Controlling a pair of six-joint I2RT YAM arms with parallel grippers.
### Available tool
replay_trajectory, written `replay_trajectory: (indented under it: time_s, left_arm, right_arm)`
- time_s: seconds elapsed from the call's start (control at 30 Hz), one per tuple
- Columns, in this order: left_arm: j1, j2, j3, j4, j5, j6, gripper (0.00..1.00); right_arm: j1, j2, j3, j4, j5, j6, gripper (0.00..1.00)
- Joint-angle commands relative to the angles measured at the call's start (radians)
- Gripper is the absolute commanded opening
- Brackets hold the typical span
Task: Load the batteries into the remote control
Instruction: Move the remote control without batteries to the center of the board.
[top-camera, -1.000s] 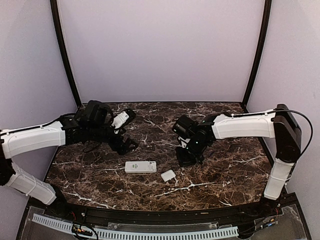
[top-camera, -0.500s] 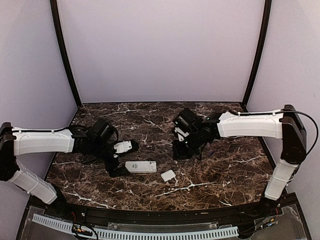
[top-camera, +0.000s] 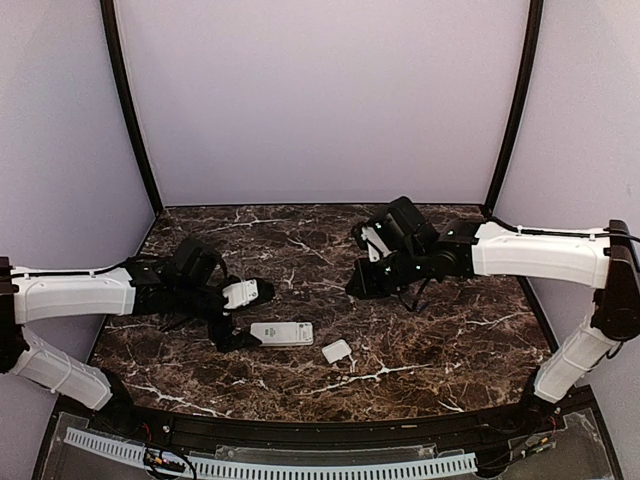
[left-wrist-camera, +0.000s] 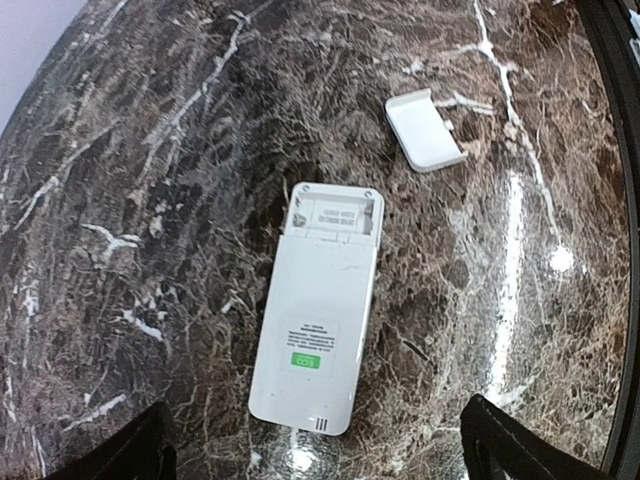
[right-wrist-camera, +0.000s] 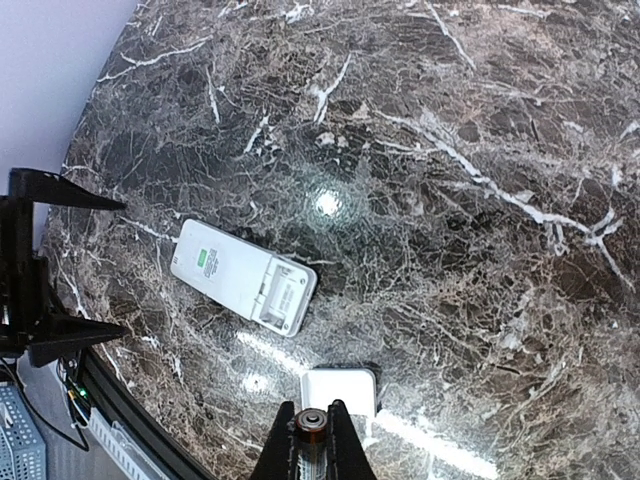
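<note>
Lying back-up near the front middle of the bench (top-camera: 450, 330), the remote (top-camera: 281, 334) is showing its bay (left-wrist-camera: 335, 212) uncovered, and by the look of it nothing is sitting inside yet. The cover (top-camera: 337, 351) is resting loose just beside the bay end, apart from the remote. One battery (right-wrist-camera: 310, 421) is sitting end-on between the fingers of the right pincer (top-camera: 360, 283), which is clenched around it and hanging above the bench, behind the remote and to its right. A second battery is not showing anywhere that I can make out. The left pincer (top-camera: 238, 316) is spread wide at the remote's far end from the bay, one finger on either side, touching nothing as far as the wrist view is telling.

The step in hand is looking like the carry of the first cell toward the bay, so the job is only beginning. The next move is calling for the right arm to be bringing the battery low over the bay, lining it along the slot, while the left is closing to steady the body against sliding.
</note>
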Motion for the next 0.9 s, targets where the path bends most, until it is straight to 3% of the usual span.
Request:
replay_trajectory:
  time_s: [0.0, 0.4, 0.7, 0.87]
  left_arm:
    - [-0.005, 0.096, 0.009, -0.057, 0.024, 0.068, 0.99]
    - [-0.005, 0.263, 0.039, 0.043, -0.043, 0.159, 0.99]
    - [0.018, 0.366, 0.094, 0.032, 0.014, 0.166, 0.99]
    - [0.018, 0.408, 0.098, 0.027, 0.010, 0.166, 0.92]
  right_arm:
    - [0.005, -0.004, -0.009, 0.066, 0.029, -0.040, 0.00]
    - [0.005, 0.006, -0.029, 0.118, -0.014, -0.060, 0.00]
    - [0.005, 0.013, -0.016, 0.112, 0.017, -0.039, 0.00]
    - [0.004, 0.021, -0.021, 0.098, 0.016, -0.060, 0.00]
